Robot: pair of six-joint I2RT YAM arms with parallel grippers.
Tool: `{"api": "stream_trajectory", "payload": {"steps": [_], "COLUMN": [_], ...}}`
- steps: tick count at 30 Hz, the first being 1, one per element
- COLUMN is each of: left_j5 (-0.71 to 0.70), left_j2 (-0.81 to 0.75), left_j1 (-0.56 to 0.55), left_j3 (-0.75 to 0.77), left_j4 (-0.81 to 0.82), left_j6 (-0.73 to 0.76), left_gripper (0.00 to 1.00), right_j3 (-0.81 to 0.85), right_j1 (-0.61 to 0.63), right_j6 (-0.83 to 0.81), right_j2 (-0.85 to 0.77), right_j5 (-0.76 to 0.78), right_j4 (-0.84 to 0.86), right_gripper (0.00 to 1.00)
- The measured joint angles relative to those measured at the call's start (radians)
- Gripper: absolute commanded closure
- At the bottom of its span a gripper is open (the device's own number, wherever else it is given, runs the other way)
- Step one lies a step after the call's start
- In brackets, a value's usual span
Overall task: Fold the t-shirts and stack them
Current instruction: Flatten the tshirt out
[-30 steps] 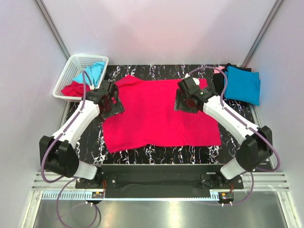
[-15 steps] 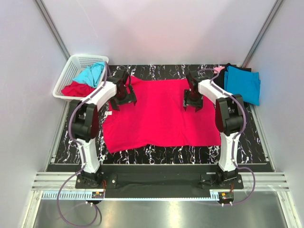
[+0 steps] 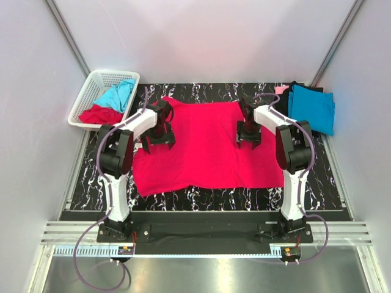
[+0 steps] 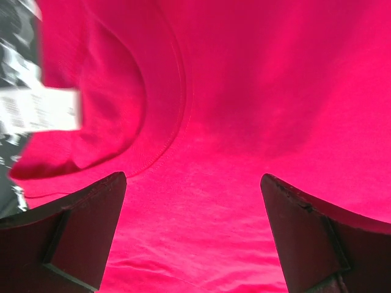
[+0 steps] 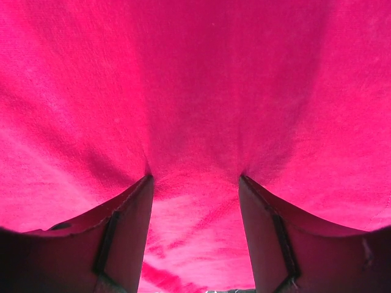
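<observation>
At the middle of the counter (image 3: 214,198): a spread red t-shirt (image 3: 208,155) is laid out flat, its neckline toward the left and its hem toward the right.
Left end effector (image 3: 157,129): it is set down on the neckline end of the spread red t-shirt. In the wrist view its fingers (image 4: 73,238) are seen spread wide, with only flat cloth between them; nothing is pinched.
Collar (image 4: 177,97): its curved seam is seen just ahead of the left fingers, with a white label (image 4: 43,110) showing at the opening.
Right end effector (image 3: 249,133): it is lowered onto the far right part of the same shirt. Its fingers (image 5: 122,238) are held apart, and their tips are pressed into the cloth, which is puckered around them.
Basket (image 3: 91,85): it is placed at the far left corner, and a crumpled turquoise t-shirt (image 3: 117,94) and a crumpled red t-shirt (image 3: 98,114) are held in it.
Far right corner: a folded turquoise t-shirt (image 3: 311,108) is laid on top of black cloth (image 3: 281,110), and a small piece of pink cloth (image 3: 281,90) is seen at the stack's far left edge.
</observation>
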Motion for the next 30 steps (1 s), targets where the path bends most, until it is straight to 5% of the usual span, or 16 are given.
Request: {"api": "stream_trajectory", "payload": {"steps": [9, 21, 30], "left_j5": [0.018, 0.014, -0.007], "left_j2": [-0.045, -0.334, -0.474], "left_j1": [-0.041, -0.154, -0.22], "left_j3": [-0.127, -0.517, -0.661], "left_j4": [0.063, 0.195, 0.184], "left_j6": [-0.043, -0.196, -0.268], "left_gripper": [0.01, 0.01, 0.01], "right_j3": [-0.189, -0.47, -0.522], "right_j1": [0.001, 0.038, 0.051], "right_j6": [0.029, 0.073, 0.09], "right_j2": [-0.124, -0.33, -0.389], "right_j5": [0.001, 0.016, 0.047], "right_j4": [0.078, 0.1, 0.073], "right_gripper": [0.36, 0.36, 0.36]}}
